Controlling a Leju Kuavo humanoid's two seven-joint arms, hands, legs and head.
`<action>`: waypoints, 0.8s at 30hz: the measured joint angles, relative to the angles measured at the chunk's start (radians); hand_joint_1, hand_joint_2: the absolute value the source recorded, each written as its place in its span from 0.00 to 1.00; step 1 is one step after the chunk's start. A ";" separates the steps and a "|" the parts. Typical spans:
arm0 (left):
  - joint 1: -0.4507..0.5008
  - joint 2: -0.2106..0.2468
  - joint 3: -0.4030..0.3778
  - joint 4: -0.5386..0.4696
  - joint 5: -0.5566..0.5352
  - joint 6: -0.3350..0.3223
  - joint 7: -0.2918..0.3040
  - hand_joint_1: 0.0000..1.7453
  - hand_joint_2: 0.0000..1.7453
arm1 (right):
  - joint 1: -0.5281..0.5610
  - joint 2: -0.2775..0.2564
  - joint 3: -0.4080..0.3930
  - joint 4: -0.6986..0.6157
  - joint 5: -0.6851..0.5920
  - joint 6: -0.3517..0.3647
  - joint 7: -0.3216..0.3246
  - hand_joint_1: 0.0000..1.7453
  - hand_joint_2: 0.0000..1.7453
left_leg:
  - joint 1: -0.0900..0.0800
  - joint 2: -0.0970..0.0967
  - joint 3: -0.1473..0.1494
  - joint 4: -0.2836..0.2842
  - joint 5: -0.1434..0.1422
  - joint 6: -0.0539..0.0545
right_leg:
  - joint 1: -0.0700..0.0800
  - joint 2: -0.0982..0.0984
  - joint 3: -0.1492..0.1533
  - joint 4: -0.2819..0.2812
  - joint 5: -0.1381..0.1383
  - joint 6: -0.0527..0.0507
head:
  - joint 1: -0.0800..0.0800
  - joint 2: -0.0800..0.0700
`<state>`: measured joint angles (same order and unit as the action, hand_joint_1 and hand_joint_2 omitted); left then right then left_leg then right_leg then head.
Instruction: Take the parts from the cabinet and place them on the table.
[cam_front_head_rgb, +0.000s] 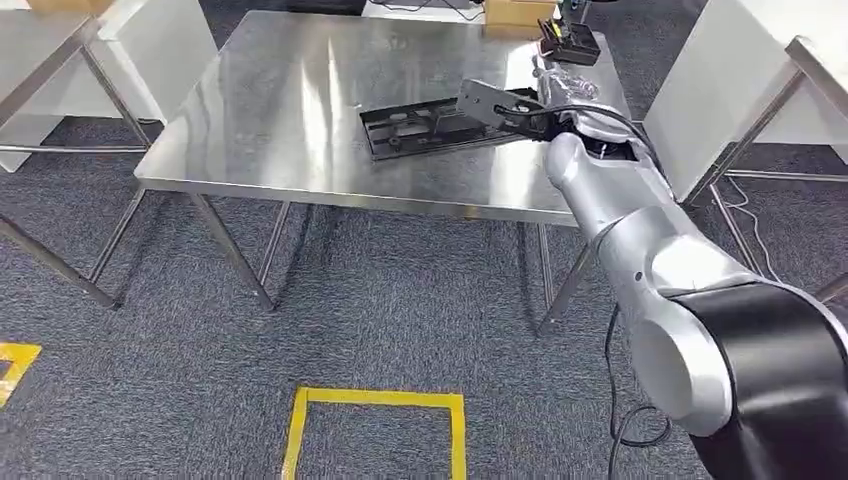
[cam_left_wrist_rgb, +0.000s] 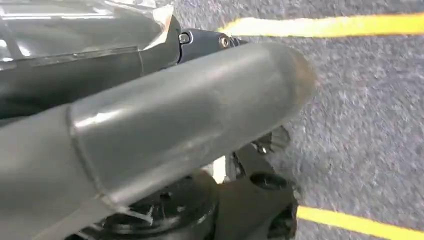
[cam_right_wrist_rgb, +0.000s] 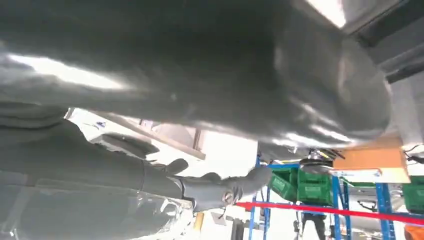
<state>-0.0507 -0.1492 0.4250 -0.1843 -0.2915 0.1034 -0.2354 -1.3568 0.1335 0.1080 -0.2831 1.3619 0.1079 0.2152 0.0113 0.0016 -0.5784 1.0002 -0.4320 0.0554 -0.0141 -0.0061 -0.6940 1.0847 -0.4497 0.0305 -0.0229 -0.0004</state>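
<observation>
My right hand (cam_front_head_rgb: 505, 108) grips a small flat grey piece, over the black metal bracket part (cam_front_head_rgb: 440, 125) on the steel table (cam_front_head_rgb: 290, 110); release remains; left fingers' state: cannot tell.

The head view is evenly and brightly lit from above: the steel table (cam_front_head_rgb: 300, 110) throws back broad white glare along its far half, and soft shadows of its legs fall on the grey carpet (cam_front_head_rgb: 380, 300). That picture is fairly sharp, with slight bending toward the edges. In the left wrist view the thumb (cam_left_wrist_rgb: 165, 120) is close and smeared, the yellow floor tape (cam_left_wrist_rgb: 325, 25) blurred. The right wrist view is soft throughout, its background washed out by bright white light.
</observation>
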 joint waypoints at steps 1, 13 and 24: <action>0.000 -0.001 0.000 0.000 -0.001 0.000 0.000 0.00 0.00 | 0.006 -0.006 0.000 0.000 0.001 -0.005 -0.001 0.00 0.00 | -0.001 0.000 -0.014 0.000 0.011 0.003 | 0.000 0.001 -0.023 0.075 -0.046 -0.004 | -0.001 0.000; 0.001 -0.016 0.018 0.000 0.001 0.024 -0.002 0.00 0.00 | 0.106 -0.013 0.000 0.003 0.018 -0.074 0.003 0.00 0.00 | -0.007 0.002 -0.115 -0.028 0.135 -0.029 | 0.013 0.000 0.198 -0.144 -0.022 -0.037 | 0.002 0.000; 0.001 -0.021 0.040 0.000 0.002 0.033 -0.005 0.00 0.00 | 0.300 -0.002 -0.008 0.016 0.014 -0.151 0.010 0.00 0.00 | 0.040 -0.008 0.013 0.033 -0.047 -0.126 | -0.015 -0.014 0.056 -0.077 0.059 -0.010 | -0.021 0.000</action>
<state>-0.0494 -0.1698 0.4654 -0.1846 -0.2892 0.1362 -0.2400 -1.0568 0.1312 0.1003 -0.2674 1.3760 -0.0427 0.2251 0.0512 -0.0068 -0.5651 1.0335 -0.4787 -0.0708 -0.0292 -0.0205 -0.6379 1.0078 -0.3908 0.0201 -0.0443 -0.0004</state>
